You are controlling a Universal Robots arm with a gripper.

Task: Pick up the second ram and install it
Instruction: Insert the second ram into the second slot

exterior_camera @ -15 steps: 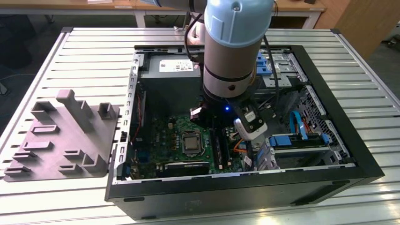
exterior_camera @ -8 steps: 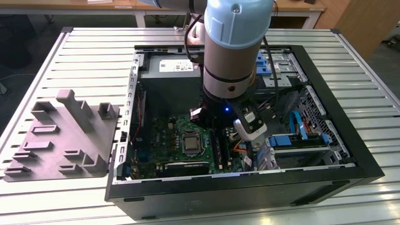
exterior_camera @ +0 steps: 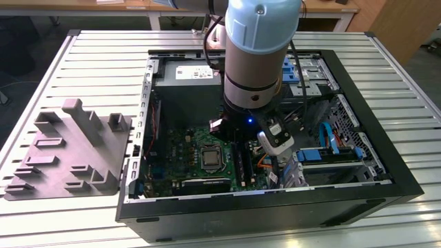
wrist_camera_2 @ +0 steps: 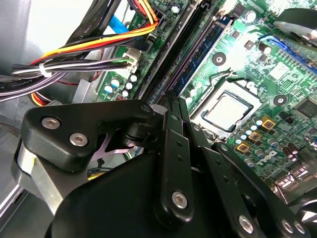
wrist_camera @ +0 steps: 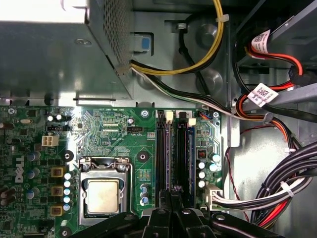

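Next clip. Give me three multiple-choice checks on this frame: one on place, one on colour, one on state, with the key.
1. Inside the case, the end effector is nearest:
A the memory slots; B a keyboard; C a monitor.
2. The motherboard is:
A red; B green; C white.
3. The processor is:
A bare; B under a cooler; C wrapped in foil.
Key: 1 A, it sits at the slots in both wrist views. 2 B, the board is green. 3 A, its metal top shows.
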